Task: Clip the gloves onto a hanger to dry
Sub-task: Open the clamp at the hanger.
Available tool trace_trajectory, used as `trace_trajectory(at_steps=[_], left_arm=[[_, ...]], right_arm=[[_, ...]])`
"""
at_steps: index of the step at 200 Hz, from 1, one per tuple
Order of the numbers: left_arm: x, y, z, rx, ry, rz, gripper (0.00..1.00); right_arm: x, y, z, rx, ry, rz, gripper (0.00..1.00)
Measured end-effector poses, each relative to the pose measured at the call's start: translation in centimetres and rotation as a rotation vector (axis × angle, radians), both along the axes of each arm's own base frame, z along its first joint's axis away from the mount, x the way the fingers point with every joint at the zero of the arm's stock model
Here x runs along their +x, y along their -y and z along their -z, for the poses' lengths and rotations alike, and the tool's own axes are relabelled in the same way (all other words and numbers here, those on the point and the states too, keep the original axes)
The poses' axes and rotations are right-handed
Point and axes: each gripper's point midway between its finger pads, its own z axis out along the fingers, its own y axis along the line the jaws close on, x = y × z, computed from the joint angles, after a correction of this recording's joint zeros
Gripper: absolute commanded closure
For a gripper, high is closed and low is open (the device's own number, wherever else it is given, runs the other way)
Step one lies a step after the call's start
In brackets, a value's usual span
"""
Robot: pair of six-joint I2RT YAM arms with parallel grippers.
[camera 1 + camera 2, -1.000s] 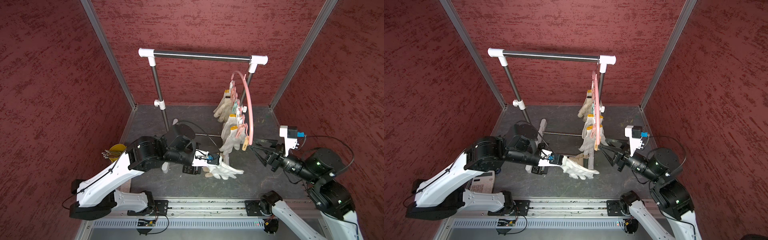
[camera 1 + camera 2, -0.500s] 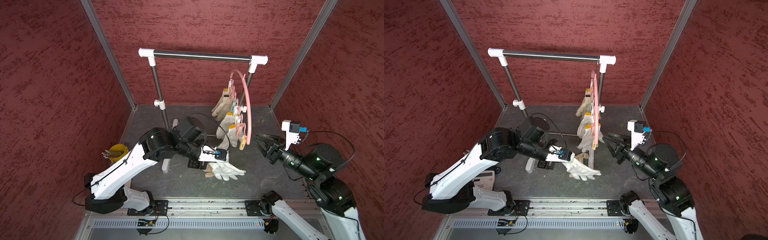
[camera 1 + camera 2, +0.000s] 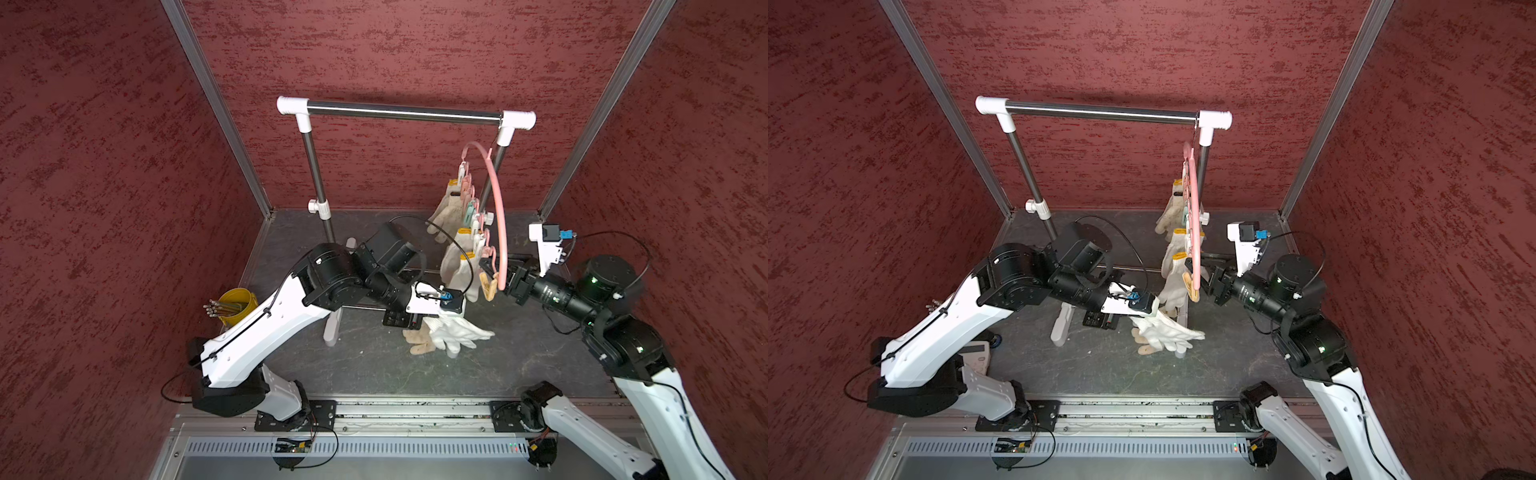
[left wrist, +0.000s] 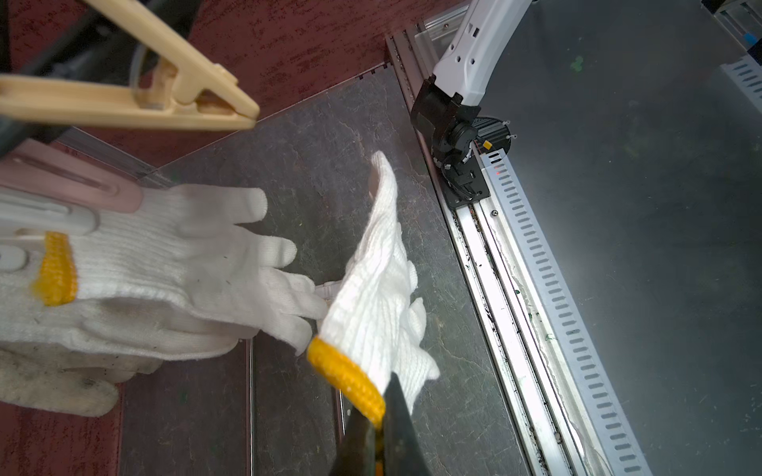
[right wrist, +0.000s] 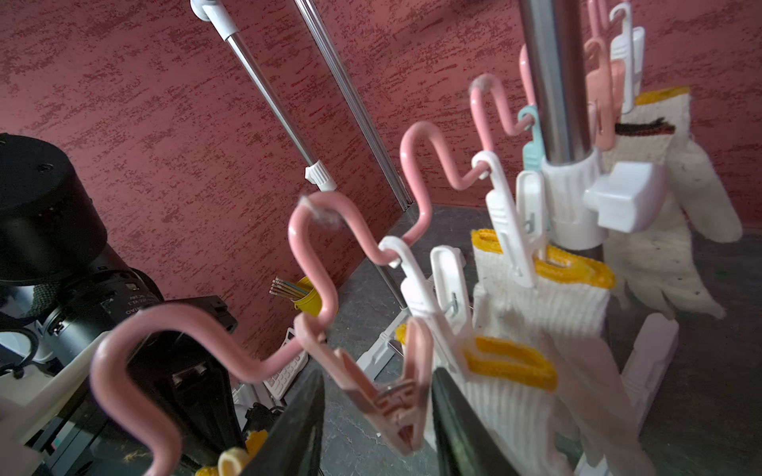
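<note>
My left gripper [image 4: 377, 428] is shut on the yellow cuff of a white glove [image 4: 371, 280]. That glove [image 3: 457, 330] hangs above the floor, just below the near end of the pink hanger [image 3: 496, 208]. A beige clip [image 4: 144, 94] dangles close above it. Four gloves [image 5: 536, 296] hang clipped on the hanger. A dirtier beige glove [image 3: 417, 338] lies on the floor under the held one. My right gripper [image 5: 377, 395] is open, its jaws standing either side of a pink clip [image 5: 391, 408] near the hanger's lower end.
The hanger hooks onto a steel rack [image 3: 399, 114] with white joints; its white foot [image 3: 332, 328] stands by my left arm. A yellow cup of sticks [image 3: 237, 305] is at the left wall. A black device [image 3: 399, 320] and a white calculator [image 3: 978, 353] lie on the floor.
My left arm has carried the glove forward and right, up to the hanger's near end. My right gripper has risen and moved in around the pink clip.
</note>
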Motion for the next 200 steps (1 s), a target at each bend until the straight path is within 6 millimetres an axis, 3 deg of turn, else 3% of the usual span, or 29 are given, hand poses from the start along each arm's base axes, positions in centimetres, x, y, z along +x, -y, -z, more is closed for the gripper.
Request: trace_trajectory(at_steps=[200], left_arm=[[0.5, 0.6, 1.0, 0.022, -0.01, -0.006, 1.0]], right_arm=[[1.5, -2.2, 0.1, 0.016, 0.051, -0.118, 0.42]])
